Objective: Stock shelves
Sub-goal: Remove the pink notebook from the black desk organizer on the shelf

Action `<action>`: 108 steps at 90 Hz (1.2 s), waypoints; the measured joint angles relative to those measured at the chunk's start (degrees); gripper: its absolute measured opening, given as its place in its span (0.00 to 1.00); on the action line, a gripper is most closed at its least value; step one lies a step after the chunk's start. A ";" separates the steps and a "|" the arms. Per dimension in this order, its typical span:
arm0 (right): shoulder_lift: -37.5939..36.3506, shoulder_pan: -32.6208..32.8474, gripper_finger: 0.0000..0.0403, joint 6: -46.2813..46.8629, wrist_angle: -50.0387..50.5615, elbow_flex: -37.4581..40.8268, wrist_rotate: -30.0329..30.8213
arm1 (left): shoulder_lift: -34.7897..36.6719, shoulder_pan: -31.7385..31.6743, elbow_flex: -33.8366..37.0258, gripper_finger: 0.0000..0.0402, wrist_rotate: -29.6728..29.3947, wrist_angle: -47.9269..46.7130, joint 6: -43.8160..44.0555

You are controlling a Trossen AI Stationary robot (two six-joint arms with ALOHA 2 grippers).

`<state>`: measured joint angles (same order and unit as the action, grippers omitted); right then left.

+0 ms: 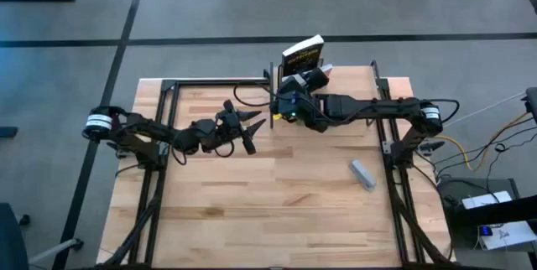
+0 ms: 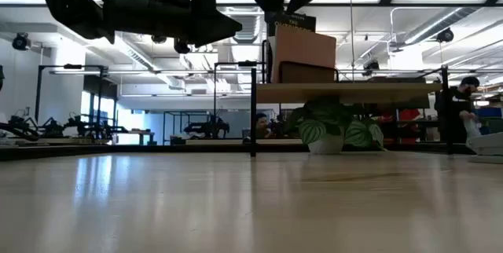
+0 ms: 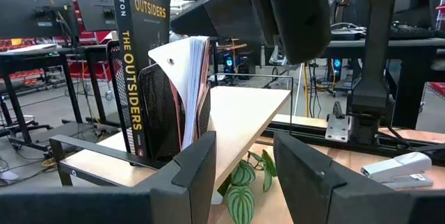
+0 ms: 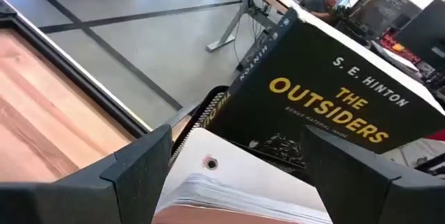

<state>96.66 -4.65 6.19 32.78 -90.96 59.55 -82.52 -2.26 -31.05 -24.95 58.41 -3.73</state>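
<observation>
The shelves are one small riser, a light wood board (image 2: pixel 346 92) on thin black legs at the table's far edge. On its board (image 3: pixel 243 113) stands a black wire rack (image 3: pixel 158 109). The rack holds a black book, "The Outsiders" (image 3: pixel 142 64), upright, and a white notebook (image 3: pixel 189 78) beside it. My right gripper (image 4: pixel 236 140) hovers open just above the notebook (image 4: pixel 229 179) and the book (image 4: pixel 327 99), touching nothing that shows. My left gripper (image 1: pixel 256 129) is open in the air at mid-table, nearer than the shelf and left of it, and faces it.
A potted plant (image 2: pixel 330 127) with green-and-white leaves stands under the riser. A grey stapler (image 1: pixel 362 173) lies on the tabletop toward the right, also seen in the left wrist view (image 3: pixel 400 168). Black frame rails (image 1: pixel 159 127) run along both sides of the table.
</observation>
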 joint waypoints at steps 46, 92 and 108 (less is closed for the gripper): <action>-0.65 -1.42 0.74 0.06 3.15 0.11 -12.78 | 0.00 0.01 0.00 0.32 0.05 -0.18 -0.01; -6.69 -11.72 0.65 -2.97 5.41 0.04 -51.37 | 0.00 0.02 0.00 0.32 0.13 -0.75 -0.01; -10.02 -12.78 0.64 -10.43 8.20 0.00 -52.27 | 0.00 0.01 0.00 0.32 0.13 -0.73 -0.02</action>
<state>86.64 -17.42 -4.24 40.98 -90.96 7.28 -82.52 -2.25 -31.05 -24.82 57.68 -3.75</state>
